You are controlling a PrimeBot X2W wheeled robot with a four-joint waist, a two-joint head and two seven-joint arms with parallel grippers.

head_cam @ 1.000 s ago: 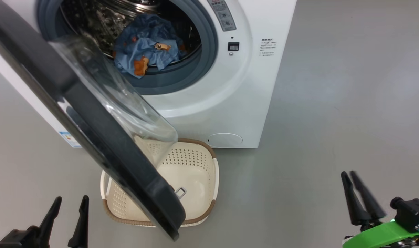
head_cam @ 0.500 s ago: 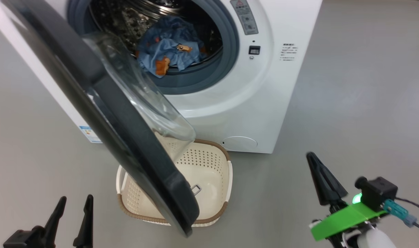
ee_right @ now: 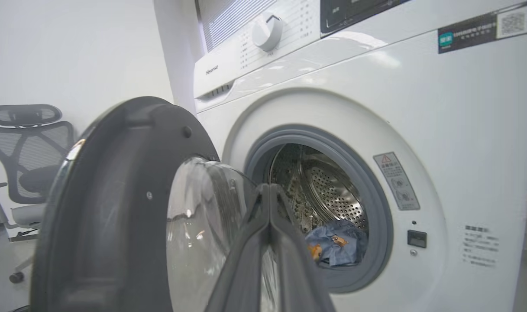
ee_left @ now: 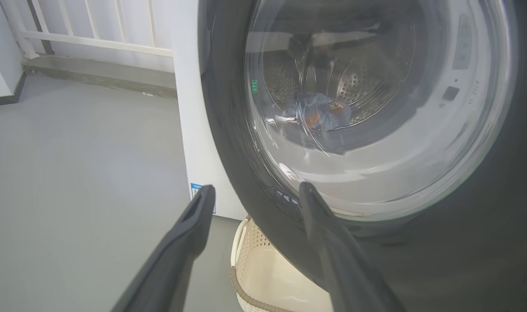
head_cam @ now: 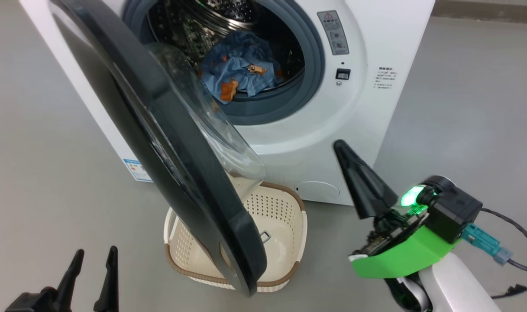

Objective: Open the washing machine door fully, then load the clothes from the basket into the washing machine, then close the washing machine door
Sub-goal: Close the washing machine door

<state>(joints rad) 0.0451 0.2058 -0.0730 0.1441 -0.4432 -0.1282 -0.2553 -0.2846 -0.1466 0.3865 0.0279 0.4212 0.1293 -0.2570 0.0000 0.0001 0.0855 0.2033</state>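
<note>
Two traits decide how we handle the washing machine door [head_cam: 176,173]: it is rigid and hinged, so it should swing as one piece, and its black rim is glossy, so fingers could skid along it. We judge it fairly heavy, with the bulging glass bowl [head_cam: 211,125] the part to keep off. A flat push on the rim's outer face, near the free edge low in the head view and far from the hinge, should give the most leverage. The door stands part-way open, slanting from upper left to lower centre, its free edge over the basket [head_cam: 280,208], which looks bare. The clothes [head_cam: 239,76] lie in a soft crumpled heap inside the washing machine [head_cam: 376,43] at top centre, their front edge near the grey gasket [head_cam: 315,56].

The right gripper [head_cam: 342,149] stands high at the lower right, fingers pressed together on nothing, pointing up and left toward the washing machine. The left gripper [head_cam: 95,252] sits at the lower left corner, fingers apart and empty, aimed at the door's outer face in its wrist view.
</note>
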